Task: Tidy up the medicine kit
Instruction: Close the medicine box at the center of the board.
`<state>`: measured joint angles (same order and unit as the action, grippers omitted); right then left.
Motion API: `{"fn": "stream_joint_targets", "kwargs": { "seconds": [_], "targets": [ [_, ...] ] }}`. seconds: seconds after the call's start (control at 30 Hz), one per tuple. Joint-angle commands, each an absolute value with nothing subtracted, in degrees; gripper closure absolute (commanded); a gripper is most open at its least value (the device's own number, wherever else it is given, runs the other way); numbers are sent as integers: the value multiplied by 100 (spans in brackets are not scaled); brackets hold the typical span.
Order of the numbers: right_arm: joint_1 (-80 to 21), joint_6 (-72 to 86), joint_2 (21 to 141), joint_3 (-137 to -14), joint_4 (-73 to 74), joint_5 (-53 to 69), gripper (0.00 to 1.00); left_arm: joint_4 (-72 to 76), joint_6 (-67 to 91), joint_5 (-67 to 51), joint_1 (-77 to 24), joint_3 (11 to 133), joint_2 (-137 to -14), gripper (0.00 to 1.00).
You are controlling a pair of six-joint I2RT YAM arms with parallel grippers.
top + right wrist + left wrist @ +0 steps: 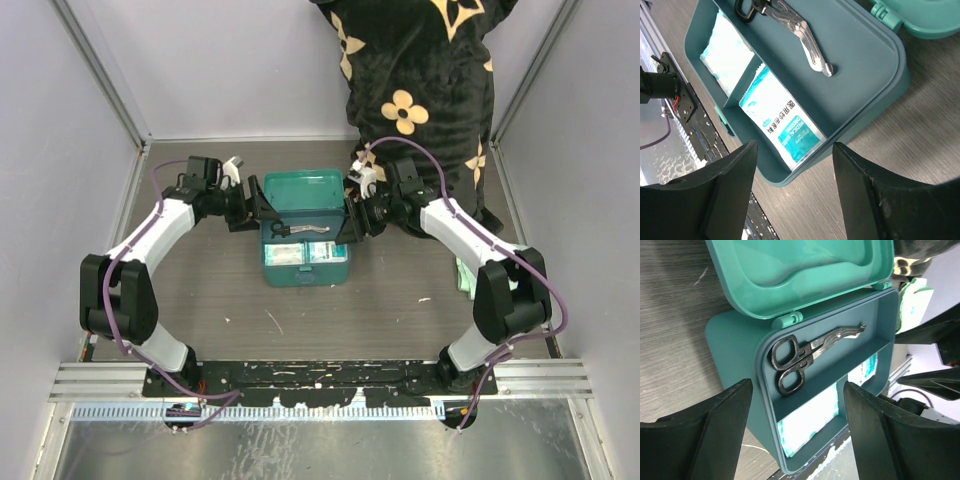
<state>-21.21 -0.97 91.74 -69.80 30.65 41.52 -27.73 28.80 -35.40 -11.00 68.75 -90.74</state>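
Observation:
The medicine kit [305, 272] stands mid-table with its lid [300, 188] swung up at the back. A darker divided tray [735, 355] rests in it. The tray holds black-handled scissors [805, 352] in its long compartment and white-and-teal packets [785, 125] in the two front ones. My left gripper [797, 440] is open at the kit's left end, and the tray's end lies between its fingers with gaps on both sides. My right gripper [795, 200] is open at the right end, with the tray's front corner between its fingers.
A black flower-patterned plush cushion or blanket stands at the back right. A pale green cloth [465, 275] lies by the right arm. Grey walls close in both sides, and a metal rail [320, 380] runs along the near edge.

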Motion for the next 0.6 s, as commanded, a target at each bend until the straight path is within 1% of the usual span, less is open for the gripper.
{"fn": "stream_joint_targets", "kwargs": {
  "seconds": [0.0,0.13,0.2,0.27,0.3,0.4,0.57],
  "targets": [
    [-2047,-123,8752,-7053,2654,4139,33,-2887,2453,-3177,-1069,7120,-8782,22],
    [-1740,-210,8679,-7006,2631,4042,32,-3246,2055,-2939,-846,7520,-8916,17],
    [-1573,-292,8628,-6976,2593,3973,30,-3293,1935,-3006,-712,7767,-9051,14],
    [-1426,-350,8540,-6885,2474,3928,29,-3214,1788,-3105,-619,7945,-9202,13],
    [-1356,-363,8490,-6831,2405,3907,28,-3215,1692,-3171,-592,8049,-9293,10],
    [-1217,-398,8342,-6653,2229,3817,26,-3284,1562,-3277,-572,8390,-9643,5],
    [-1126,-388,8050,-6277,1882,3790,21,-3127,1743,-3425,-523,8755,-10243,3]
  ]
}}
